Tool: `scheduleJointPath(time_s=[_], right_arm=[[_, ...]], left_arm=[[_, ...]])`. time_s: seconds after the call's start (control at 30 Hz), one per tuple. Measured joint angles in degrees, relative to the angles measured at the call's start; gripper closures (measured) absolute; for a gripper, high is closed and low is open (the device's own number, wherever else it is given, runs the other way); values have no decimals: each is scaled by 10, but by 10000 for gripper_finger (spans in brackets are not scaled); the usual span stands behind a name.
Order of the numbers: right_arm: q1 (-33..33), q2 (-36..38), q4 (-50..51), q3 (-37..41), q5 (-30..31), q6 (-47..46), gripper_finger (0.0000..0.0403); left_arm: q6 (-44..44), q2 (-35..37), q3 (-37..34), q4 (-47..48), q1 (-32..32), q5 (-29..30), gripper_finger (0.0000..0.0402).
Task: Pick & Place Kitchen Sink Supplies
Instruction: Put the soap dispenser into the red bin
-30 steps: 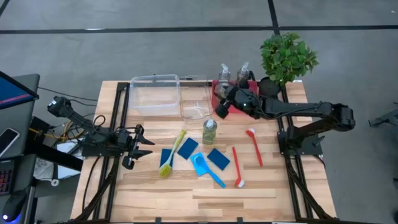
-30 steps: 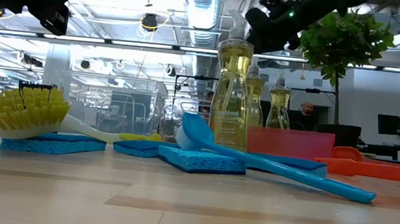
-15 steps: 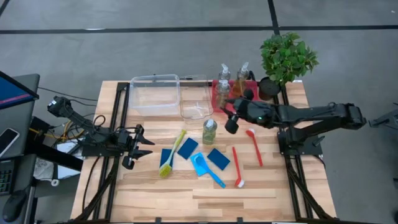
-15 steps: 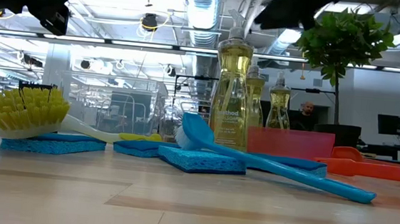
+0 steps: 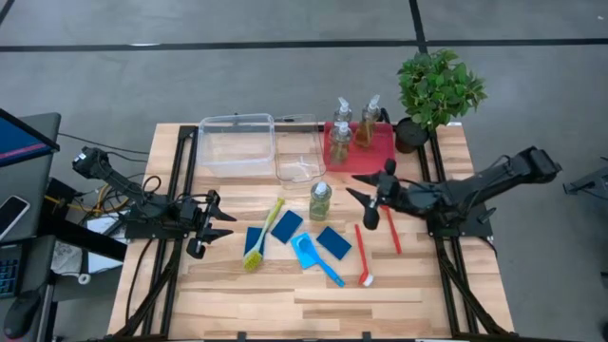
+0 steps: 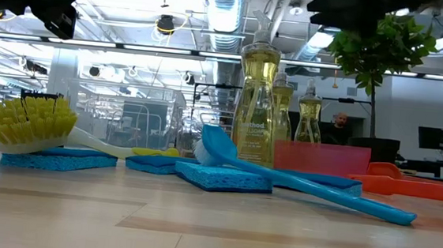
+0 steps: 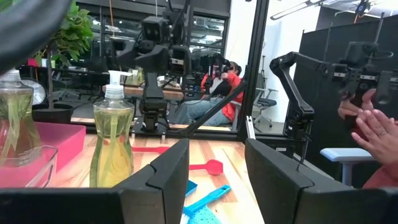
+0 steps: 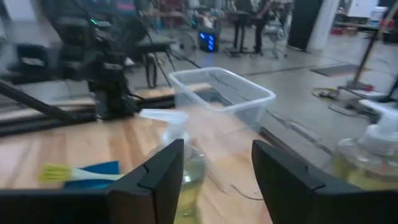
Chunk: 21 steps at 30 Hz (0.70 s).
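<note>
We judge the task partly done; three pump bottles (image 5: 353, 128) stand at the red tray (image 5: 380, 152) at about one o'clock on the table, while the fourth pump bottle (image 5: 320, 200) stands on the bare wood near the centre.

The blue sponges (image 5: 286, 226), the green brush (image 5: 262, 238), the blue brush (image 5: 314, 256) and the two red brushes (image 5: 374, 238) lie loose across the middle of the table.

The clear bins (image 5: 237, 144) at eleven o'clock appear to hold none of the supplies.

The right gripper (image 5: 367, 202) hovers just beside the fourth bottle, fingers spread, holding nothing; the left gripper (image 5: 220, 223) waits at nine o'clock, fingers parted and empty.
</note>
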<state>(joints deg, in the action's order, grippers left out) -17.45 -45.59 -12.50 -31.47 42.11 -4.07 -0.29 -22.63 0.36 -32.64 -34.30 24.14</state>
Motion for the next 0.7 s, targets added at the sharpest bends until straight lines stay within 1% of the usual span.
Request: scheduleJointPath(time_s=[0.13,0.2,0.4,0.7], right_arm=[[-25,-1,-73,42,0,3,225],[-33,-1,-95,56,0,12,225],[-45,-2,-106,64,0,16,221],[-55,-34,-115,64,-2,15,219]], left_arm=[[0,0,0,0,0,0,243],[0,0,0,0,0,0,243],[0,0,0,0,0,0,243],[0,0,0,0,0,0,243]])
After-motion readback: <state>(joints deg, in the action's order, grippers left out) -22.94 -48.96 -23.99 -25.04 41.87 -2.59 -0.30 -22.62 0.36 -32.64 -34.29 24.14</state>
